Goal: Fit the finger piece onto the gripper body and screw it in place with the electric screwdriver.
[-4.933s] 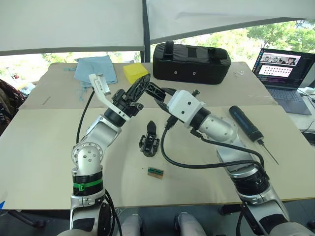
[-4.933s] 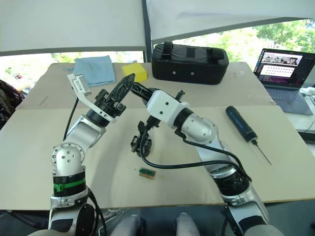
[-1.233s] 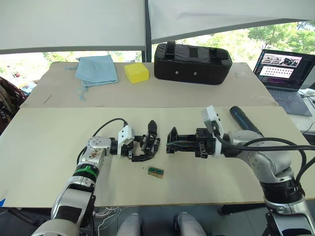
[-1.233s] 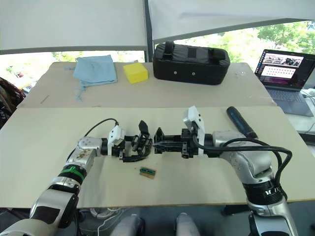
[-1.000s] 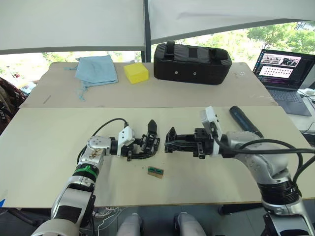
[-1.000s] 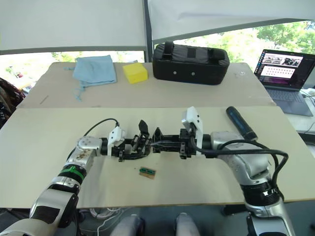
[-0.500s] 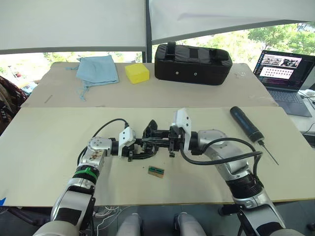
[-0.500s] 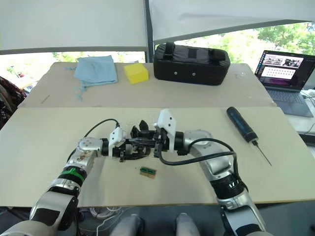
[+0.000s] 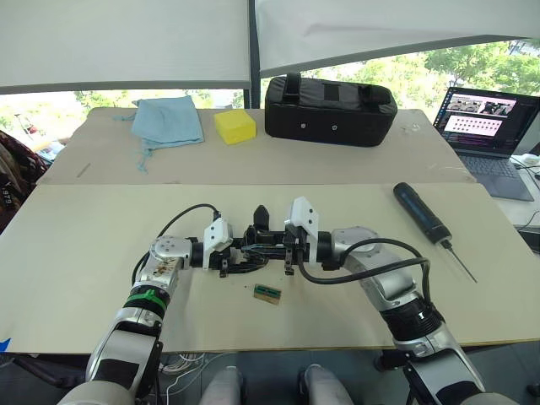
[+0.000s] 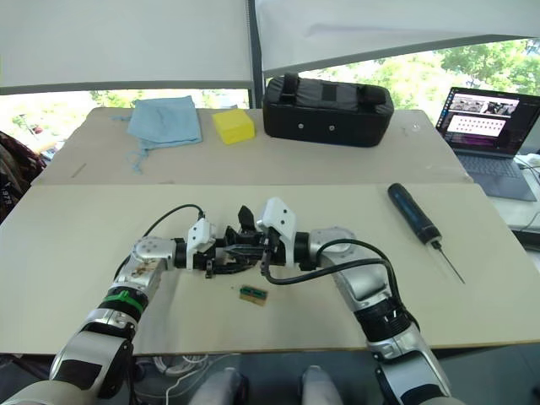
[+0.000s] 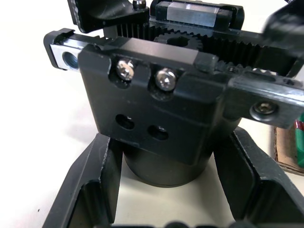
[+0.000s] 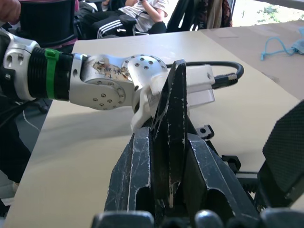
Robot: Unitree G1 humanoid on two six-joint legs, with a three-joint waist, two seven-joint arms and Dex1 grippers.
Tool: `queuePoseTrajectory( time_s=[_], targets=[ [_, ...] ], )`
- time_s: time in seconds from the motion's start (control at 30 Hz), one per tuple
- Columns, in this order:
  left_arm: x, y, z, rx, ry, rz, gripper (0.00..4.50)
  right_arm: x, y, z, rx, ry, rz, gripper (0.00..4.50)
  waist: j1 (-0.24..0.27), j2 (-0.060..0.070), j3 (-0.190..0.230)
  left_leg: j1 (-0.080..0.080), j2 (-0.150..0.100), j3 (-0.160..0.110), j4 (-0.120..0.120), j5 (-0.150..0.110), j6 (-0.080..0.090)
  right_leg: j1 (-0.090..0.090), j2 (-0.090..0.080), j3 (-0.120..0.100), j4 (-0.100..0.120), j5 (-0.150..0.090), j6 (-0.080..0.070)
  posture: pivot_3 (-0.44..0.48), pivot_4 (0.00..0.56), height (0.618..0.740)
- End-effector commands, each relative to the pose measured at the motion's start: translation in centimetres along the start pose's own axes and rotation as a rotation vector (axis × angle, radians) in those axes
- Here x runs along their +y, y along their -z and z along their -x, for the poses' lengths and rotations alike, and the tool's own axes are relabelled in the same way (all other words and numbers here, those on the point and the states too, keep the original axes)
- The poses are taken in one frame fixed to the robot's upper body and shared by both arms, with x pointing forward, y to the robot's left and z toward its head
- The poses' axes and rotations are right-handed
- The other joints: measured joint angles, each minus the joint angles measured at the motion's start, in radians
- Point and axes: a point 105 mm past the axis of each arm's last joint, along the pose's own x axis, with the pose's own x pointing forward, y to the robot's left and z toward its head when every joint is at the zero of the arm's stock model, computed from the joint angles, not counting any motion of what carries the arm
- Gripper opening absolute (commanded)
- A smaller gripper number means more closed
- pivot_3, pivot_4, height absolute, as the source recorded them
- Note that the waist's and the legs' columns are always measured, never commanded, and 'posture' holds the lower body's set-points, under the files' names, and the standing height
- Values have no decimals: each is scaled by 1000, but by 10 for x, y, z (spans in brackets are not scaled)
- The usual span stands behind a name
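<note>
Finger piece, long axis upright, pinched in right gripper, poised just above gripper body; left gripper grips body's round base.

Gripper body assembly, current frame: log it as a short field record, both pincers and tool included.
gripper body: on the table, between the left pincer's fingers
left pincer: closed on the body's round base
right pincer: shut on the finger piece, held at the body
electric screwdriver: lying untouched on the table, to the right
green-and-brown block: near the body
</note>
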Motion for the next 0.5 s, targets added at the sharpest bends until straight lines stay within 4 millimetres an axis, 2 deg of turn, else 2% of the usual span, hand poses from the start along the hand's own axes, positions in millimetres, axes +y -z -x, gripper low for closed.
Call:
queuePoseTrajectory(
  time_s=[0.03, 0.27, 0.5],
  targets=[
    [-5, 3, -3, 22, 23, 1, 2296, -3, -8, -2, -14, 12, 44, 411, 0, 0, 0, 0, 0, 0, 0, 0, 0, 0, 0, 0, 0, 0, 0, 0, 150, 740],
    [-6, 6, -1, 26, 20, 7, 2296, -9, 2, -5, 23, 40, 30, 411, -1, 0, 0, 1, 0, 0, 0, 0, 0, 0, 0, 0, 0, 0, 0, 0, 150, 740],
    [-6, 8, 0, 30, 13, 12, 2296, -5, 11, -5, 70, 16, -8, 410, -2, 0, 0, 2, 0, 0, 0, 0, 0, 1, 0, 0, 1, 0, 0, 0, 150, 740]
  ],
)
